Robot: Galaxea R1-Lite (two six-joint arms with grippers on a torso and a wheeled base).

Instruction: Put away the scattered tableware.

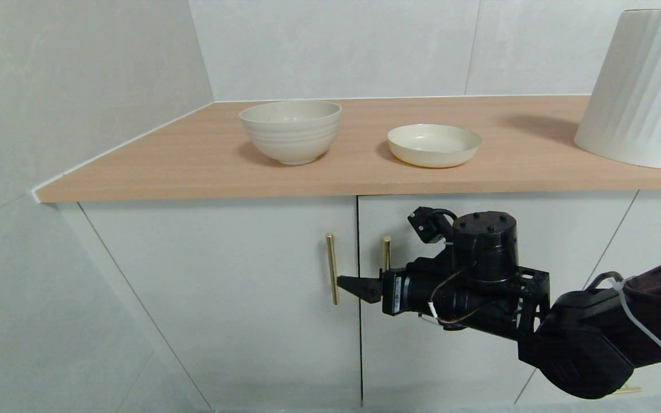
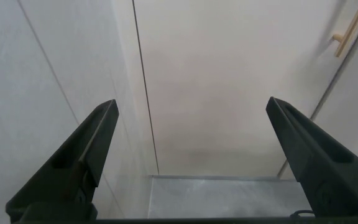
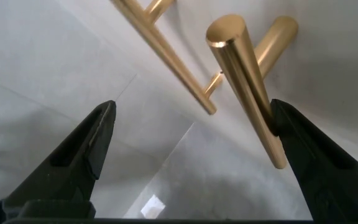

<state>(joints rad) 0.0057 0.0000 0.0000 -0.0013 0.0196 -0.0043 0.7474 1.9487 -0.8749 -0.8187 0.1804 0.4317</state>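
2 brass handles (image 1: 333,268) flank the door seam (image 1: 360,350); right gripper (image 1: 343,282) (spread wide) at them, under the counter (image 1: 193,188)

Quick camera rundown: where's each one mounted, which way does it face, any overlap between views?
Head: on the robot's head, looking forward and down at countertop, bowl, plate and cabinet doors; right arm shows.
Left wrist: on the left arm, facing a cabinet door and floor; its open jaws frame the view.
Right wrist: on the right arm, close on two brass handles; its open jaws show.
Shared: head and right wrist both see the handles.
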